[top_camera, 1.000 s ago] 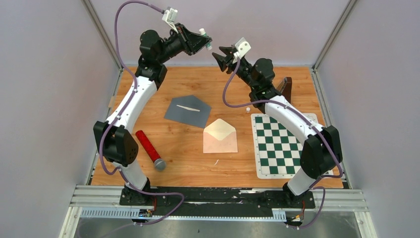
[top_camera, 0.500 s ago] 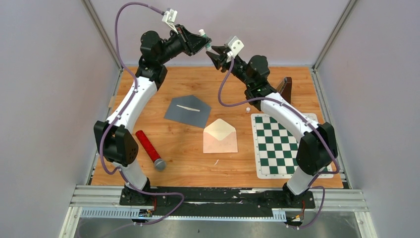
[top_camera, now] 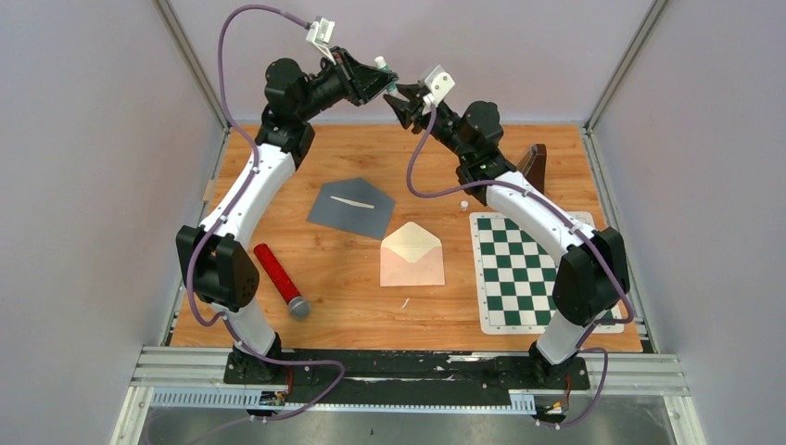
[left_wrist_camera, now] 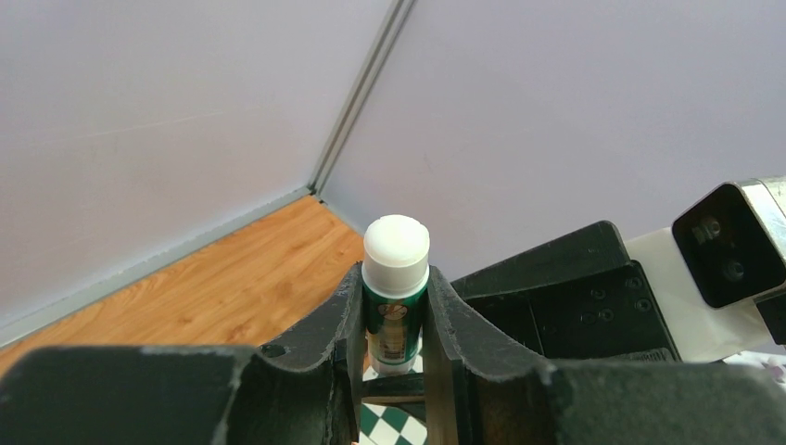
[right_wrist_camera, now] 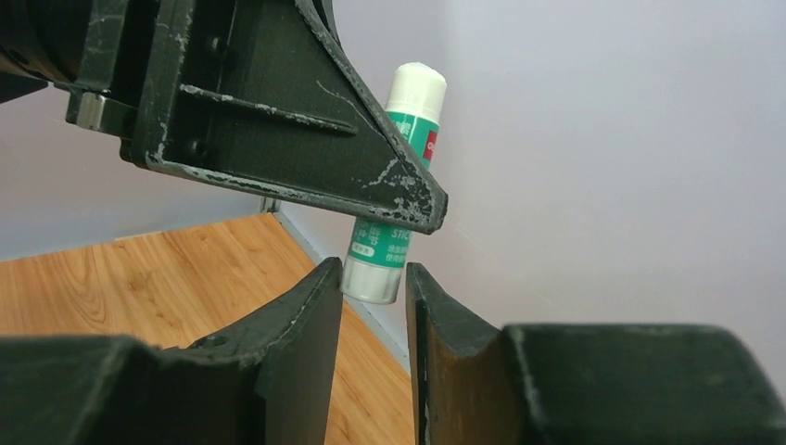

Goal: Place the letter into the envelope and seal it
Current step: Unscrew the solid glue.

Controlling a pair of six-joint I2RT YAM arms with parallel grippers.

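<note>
**Right wrist view: second gripper reaches the foot of the glue stick**

The right gripper (right_wrist_camera: 373,274) now has its two fingers on either side of the lower end of the glue stick (right_wrist_camera: 378,255). One finger looks to be touching it and a sliver of gap shows at the other, so I cannot tell whether it is pinched yet. The left gripper (left_wrist_camera: 394,278) is clamped on the green body of the stick and holds it upright in the air, white end uppermost, above the table's 12 o'clock edge.

This looks like preparation for sealing: one arm steadies the stick while the other works its end.

The cream envelope (top_camera: 412,255) lies near the middle of the table (top_camera: 324,311) with its flap open. No loose letter shows, and whether one is already inside cannot be seen. A grey envelope (top_camera: 352,206) lies at its 10 o'clock, and a small white piece (top_camera: 463,203), possibly a cap, at its 1 o'clock.

A second ago the right gripper hung apart from the left one, at its 4 o'clock. It has since swung in towards 9 o'clock and closed that gap. The left arm has barely shifted, and nothing on the table has moved.
</note>
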